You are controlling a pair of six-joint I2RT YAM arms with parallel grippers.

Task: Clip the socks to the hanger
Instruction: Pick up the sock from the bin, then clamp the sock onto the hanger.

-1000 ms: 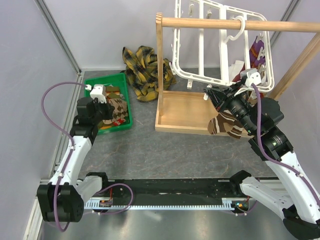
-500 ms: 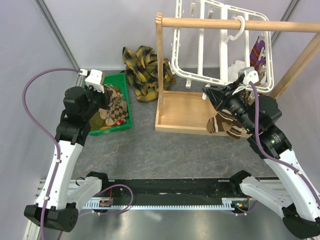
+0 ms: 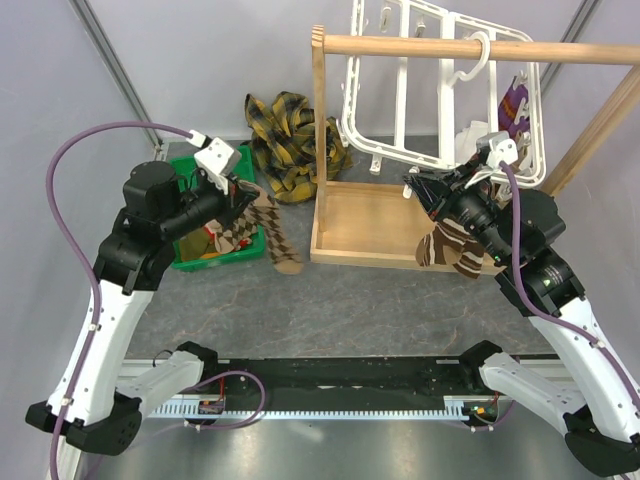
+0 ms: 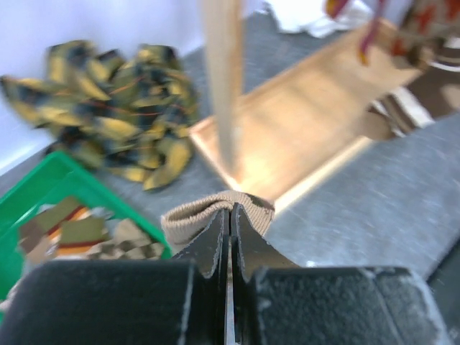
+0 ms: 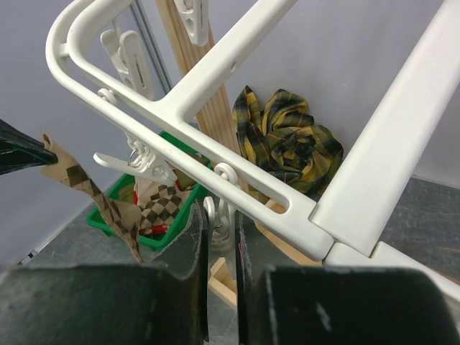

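Note:
My left gripper (image 3: 243, 192) is shut on the cuff of a brown-beige argyle sock (image 3: 276, 236). The sock hangs free just right of the green bin (image 3: 214, 259). In the left wrist view the beige cuff (image 4: 188, 213) is pinched between the closed jaws. The white grid hanger (image 3: 400, 100) hangs from the wooden rod. My right gripper (image 3: 424, 192) is at its lower edge, shut on a small white clip (image 5: 221, 213) under the frame (image 5: 237, 154). A brown striped sock (image 3: 452, 250) hangs below the right arm. More socks (image 3: 216, 240) lie in the bin.
The wooden rack has an upright post (image 3: 319, 120), a top rod (image 3: 470, 47) and a tray (image 3: 365, 225) between the arms. A yellow-and-black plaid cloth (image 3: 290, 140) lies at the back wall. Purple items (image 3: 514, 103) hang at the hanger's right.
My left arm has risen out of the green bin and swung right, lifting the argyle sock with it. The right arm has stayed almost still at the hanger.

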